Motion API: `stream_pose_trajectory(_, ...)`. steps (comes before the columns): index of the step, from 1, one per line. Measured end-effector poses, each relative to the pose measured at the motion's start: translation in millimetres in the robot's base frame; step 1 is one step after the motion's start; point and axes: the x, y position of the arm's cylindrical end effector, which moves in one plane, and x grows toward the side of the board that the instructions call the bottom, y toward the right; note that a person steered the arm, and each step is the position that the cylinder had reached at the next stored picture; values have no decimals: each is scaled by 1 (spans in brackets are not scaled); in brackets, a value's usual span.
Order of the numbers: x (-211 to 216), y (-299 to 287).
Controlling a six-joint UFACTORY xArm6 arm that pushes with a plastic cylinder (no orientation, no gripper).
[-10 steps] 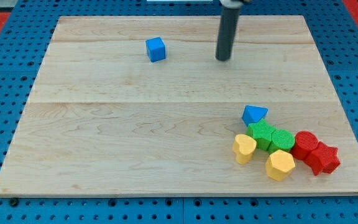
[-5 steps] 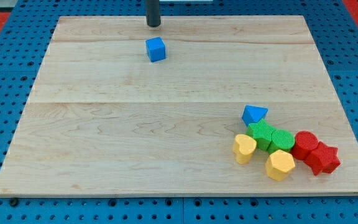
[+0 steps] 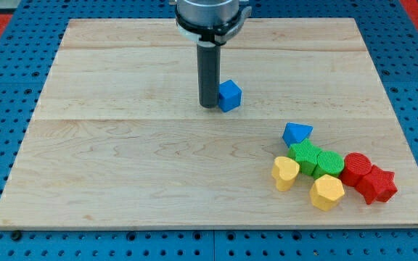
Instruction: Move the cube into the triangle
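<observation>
My tip (image 3: 208, 106) is pressing against the blue cube (image 3: 229, 95) from the view's left, so any push will be driving it toward the view's right and bottom, where the blue triangle (image 3: 297, 133) is waiting, well apart, at the top of a cluster of green, yellow and red blocks. There are no fingers on this rod, so nothing is gripping. The rod is covering the cube's left face, and the arm's upper part is running off the surface's top edge
</observation>
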Motion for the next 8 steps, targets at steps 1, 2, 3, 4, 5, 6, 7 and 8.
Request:
stream_pose_trajectory(1,-14,18)
stream_pose_trajectory(2,-25,44)
stream_pose_trajectory(3,-29,48)
stream_pose_trajectory(4,-6,88)
stream_pose_trajectory(5,18,130)
stream_pose_trajectory(6,-10,142)
stream_pose_trajectory(7,-18,181)
stream_pose_trajectory(8,14,173)
